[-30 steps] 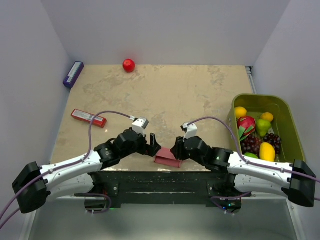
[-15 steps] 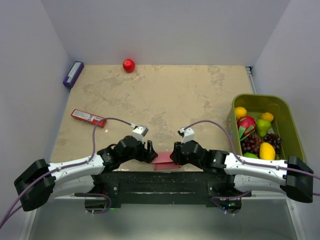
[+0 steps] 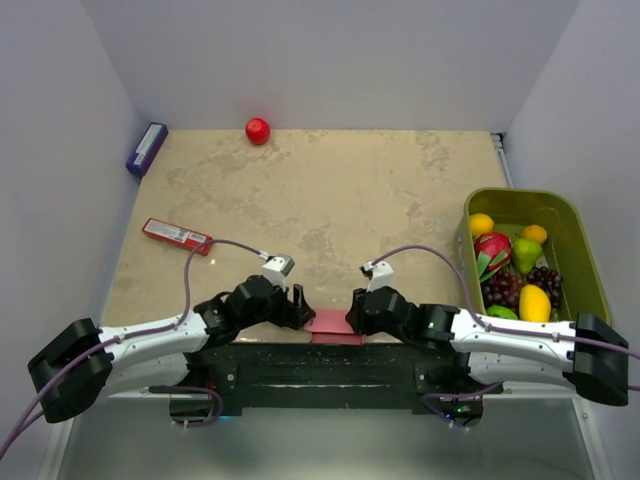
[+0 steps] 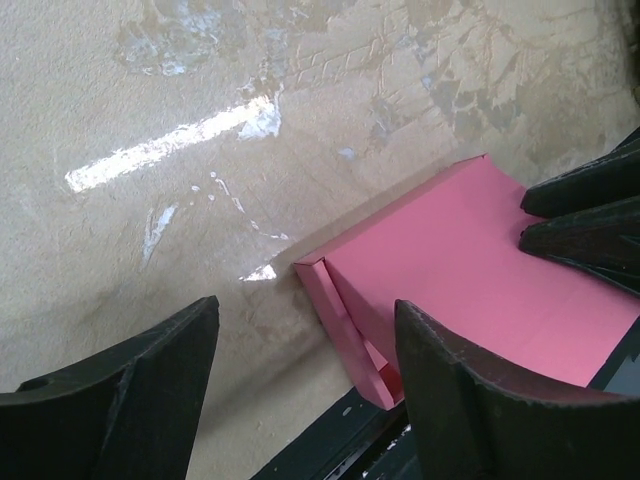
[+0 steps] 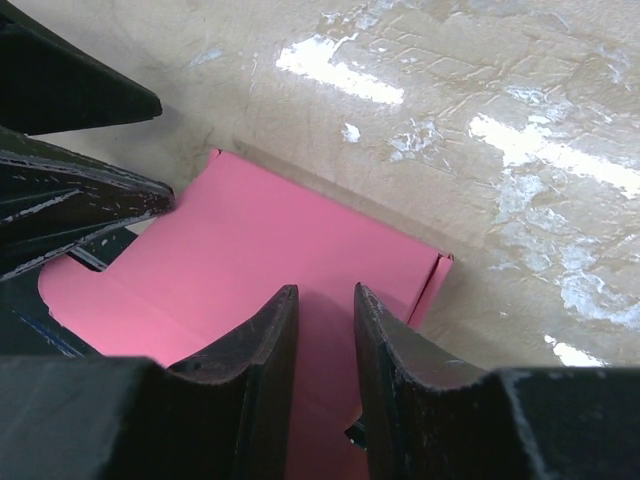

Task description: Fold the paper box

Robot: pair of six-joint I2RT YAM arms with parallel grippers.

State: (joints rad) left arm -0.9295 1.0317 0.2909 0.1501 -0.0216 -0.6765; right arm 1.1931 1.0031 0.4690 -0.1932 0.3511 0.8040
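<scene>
Well to the left of the paper box [image 3: 330, 322] and further from the arms, a narrow red packet [image 3: 177, 235] lies on the tabletop [image 3: 330, 190], out of the work. Just left of the box, the left gripper [image 4: 305, 315] is released, its fingers spread wide astride the box's left end. There a short flap is creased up, so this gripper looks placed to tuck or steady that end. The box itself is pink card lying mostly flat at the near edge of the tabletop, between the two arms. On its right part sits the right gripper [image 5: 325, 292], fingers [image 5: 255, 370] drawn close with pink showing in the narrow gap. Whether they pinch a fold or only press the card flat cannot be told. Either way they likely anchor it. Far right of the box stands a green bin [image 3: 575, 210] of fruit.
</scene>
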